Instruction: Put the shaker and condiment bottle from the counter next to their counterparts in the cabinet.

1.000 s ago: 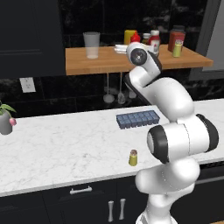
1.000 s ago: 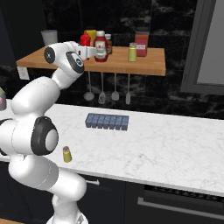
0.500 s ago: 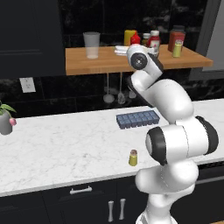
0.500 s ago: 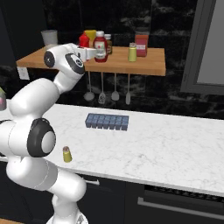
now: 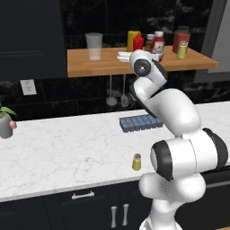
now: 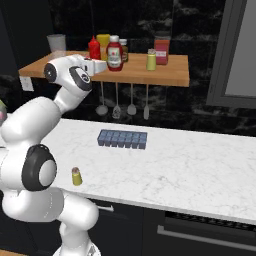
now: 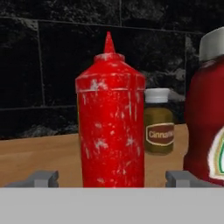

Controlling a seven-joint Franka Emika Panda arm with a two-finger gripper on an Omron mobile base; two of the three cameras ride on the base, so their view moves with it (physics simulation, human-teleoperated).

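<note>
Bottle (image 7: 110,118) stands upright on the shelf (image 6: 165,75), just beside the ketchup (image 6: 114,53), and the gripper (image 7: 111,178) is spread wide, fingertips (image 7: 43,178) clear of it on both sides: released. First item looks delivered. Shaker (image 5: 137,162) waits on the counter (image 5: 67,148), near its front edge. Next, I'd say: back straight out without clipping the bottle, then swing down for the shaker.

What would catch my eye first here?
Probably the big white arm reaching up to the wooden shelf, its open gripper astride a plain red squeeze bottle standing beside the ketchup bottle. Next, the small yellow-green shaker alone near the marble counter edge.
</note>
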